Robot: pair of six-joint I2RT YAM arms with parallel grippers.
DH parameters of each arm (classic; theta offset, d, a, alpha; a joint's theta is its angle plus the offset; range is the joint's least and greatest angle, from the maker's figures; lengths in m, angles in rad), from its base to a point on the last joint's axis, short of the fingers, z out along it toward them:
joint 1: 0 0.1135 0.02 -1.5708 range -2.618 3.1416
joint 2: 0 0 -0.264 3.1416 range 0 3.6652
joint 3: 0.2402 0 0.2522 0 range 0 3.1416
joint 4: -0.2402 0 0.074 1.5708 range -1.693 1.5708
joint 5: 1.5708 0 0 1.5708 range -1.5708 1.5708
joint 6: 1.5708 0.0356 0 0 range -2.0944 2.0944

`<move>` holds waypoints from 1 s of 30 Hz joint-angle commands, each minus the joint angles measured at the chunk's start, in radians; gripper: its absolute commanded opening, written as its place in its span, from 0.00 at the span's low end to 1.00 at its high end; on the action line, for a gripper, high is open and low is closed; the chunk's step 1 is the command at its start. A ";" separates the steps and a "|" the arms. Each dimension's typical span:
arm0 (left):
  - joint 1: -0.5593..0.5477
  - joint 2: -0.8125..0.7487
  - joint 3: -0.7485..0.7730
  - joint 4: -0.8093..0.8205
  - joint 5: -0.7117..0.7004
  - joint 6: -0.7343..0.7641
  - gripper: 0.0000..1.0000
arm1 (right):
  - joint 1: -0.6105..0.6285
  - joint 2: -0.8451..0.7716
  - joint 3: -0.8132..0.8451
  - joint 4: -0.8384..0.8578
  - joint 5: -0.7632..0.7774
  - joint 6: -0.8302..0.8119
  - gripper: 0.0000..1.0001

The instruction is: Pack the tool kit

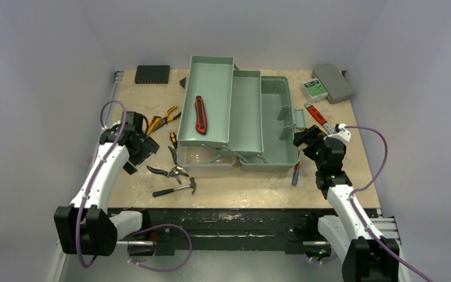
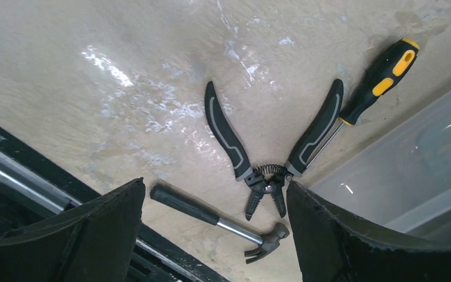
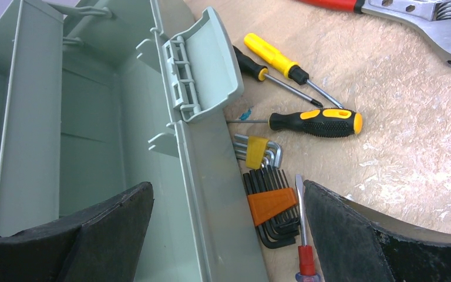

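Observation:
The sage-green toolbox [image 1: 273, 120] stands open mid-table with its trays folded out. A red knife [image 1: 200, 114] lies in the left tray. My left gripper [image 1: 148, 148] hangs open and empty above the table [image 2: 216, 185], over a small hammer [image 2: 217, 220] and black-handled wire strippers [image 2: 264, 176], touching neither. A yellow-black screwdriver [image 2: 376, 88] lies beside the translucent lid [image 2: 411, 176]. My right gripper [image 1: 303, 140] is open and empty [image 3: 228, 184], straddling the toolbox's right wall [image 3: 211, 176]. An orange hex-key set [image 3: 270, 205] and a red-handled screwdriver [image 3: 302, 235] lie below it.
Orange-handled pliers [image 1: 163, 120] lie left of the toolbox. Right of it lie a red-handled wrench [image 1: 317, 114], a yellow hex-key set [image 3: 258, 150] and more screwdrivers [image 3: 317, 122]. At the back sit a flat black box [image 1: 152, 73], a grey case [image 1: 333, 82] and a small green box [image 1: 314, 88].

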 commanded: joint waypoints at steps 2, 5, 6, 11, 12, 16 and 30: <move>0.009 0.133 -0.035 0.137 0.137 -0.061 0.86 | -0.002 0.000 0.031 0.028 0.015 0.004 0.99; 0.009 0.202 -0.063 0.177 0.168 -0.095 0.84 | -0.003 0.003 0.030 0.029 0.013 0.004 0.99; 0.009 0.212 -0.076 0.193 0.173 -0.105 0.83 | -0.002 0.005 0.031 0.029 0.012 0.005 0.99; 0.008 0.224 -0.125 0.241 0.176 -0.164 0.73 | -0.002 0.005 0.031 0.031 0.010 0.004 0.99; 0.008 0.228 -0.138 0.248 0.181 -0.174 0.71 | -0.002 0.005 0.031 0.031 0.010 0.005 0.99; 0.007 0.256 -0.171 0.268 0.198 -0.220 0.66 | -0.002 0.005 0.034 0.029 0.008 0.005 0.99; -0.009 0.330 -0.160 0.181 0.077 -0.379 0.35 | -0.002 -0.008 0.029 0.027 -0.003 0.003 0.99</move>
